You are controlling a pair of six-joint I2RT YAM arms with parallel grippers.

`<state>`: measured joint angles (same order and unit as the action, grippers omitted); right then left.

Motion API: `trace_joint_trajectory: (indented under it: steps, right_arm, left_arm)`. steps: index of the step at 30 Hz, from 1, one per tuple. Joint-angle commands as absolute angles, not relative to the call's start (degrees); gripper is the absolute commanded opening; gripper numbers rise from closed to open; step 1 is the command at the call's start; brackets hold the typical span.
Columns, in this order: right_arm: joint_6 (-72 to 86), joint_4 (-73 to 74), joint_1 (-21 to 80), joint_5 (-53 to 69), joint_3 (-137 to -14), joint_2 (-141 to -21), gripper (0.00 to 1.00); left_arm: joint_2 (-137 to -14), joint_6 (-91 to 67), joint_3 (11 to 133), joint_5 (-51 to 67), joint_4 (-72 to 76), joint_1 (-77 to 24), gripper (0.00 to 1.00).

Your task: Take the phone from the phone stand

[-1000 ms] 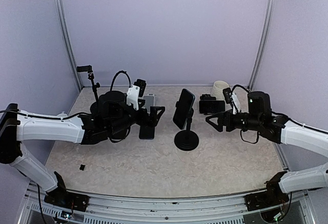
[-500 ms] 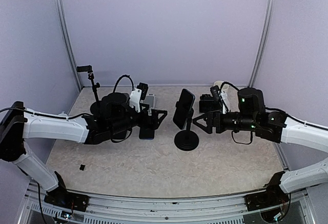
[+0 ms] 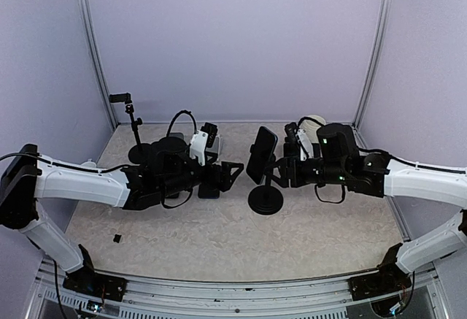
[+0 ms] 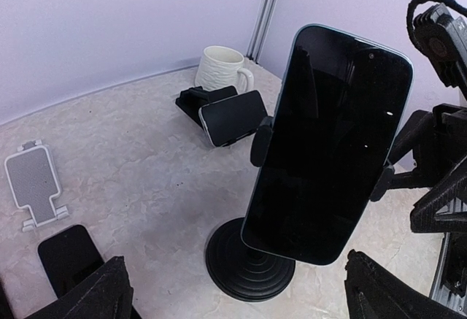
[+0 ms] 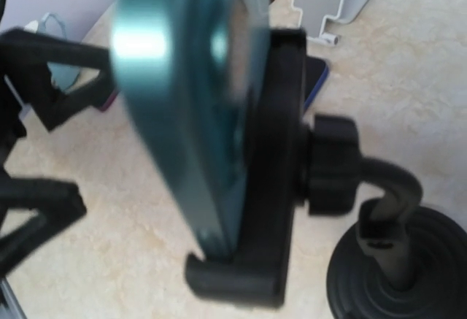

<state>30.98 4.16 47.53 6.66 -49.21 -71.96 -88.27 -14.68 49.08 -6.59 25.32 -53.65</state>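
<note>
Steadying the stand comes first, I judge. The dark glossy phone (image 4: 328, 136) sits tilted in the clamp cradle of the black round-based phone stand (image 4: 244, 260), mid-table between both arms. My left gripper (image 3: 233, 171) is spread wide facing the screen, touching nothing. My right gripper (image 3: 279, 173) is close behind the cradle, fingers parted, holding nothing I can see. I'd brace the neck with the right, then pinch the phone's long edges and lift clear. I cannot see into the white ribbed mug (image 4: 221, 68).
</note>
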Motion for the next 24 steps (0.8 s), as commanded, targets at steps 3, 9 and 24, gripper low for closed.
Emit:
trace_joint_trajectory:
  steps: [3, 9, 24]
  right_arm:
    - [31.57, 3.2, 48.21, 4.12, -52.87, -73.56, 0.59]
    - [31.26, 3.82, 48.33, 4.41, -54.09, -74.87, 0.47]
    - [30.67, 5.27, 48.28, 3.52, -53.79, -73.88, 0.23]
  left_arm:
    - [-87.81, -13.25, 49.73, -8.21, 26.55, -54.04, 0.99]
    - [-88.28, -11.59, 50.39, -6.1, 24.99, -53.72, 0.99]
    - [-92.89, -10.12, 53.45, 5.39, 25.97, -53.13, 0.99]
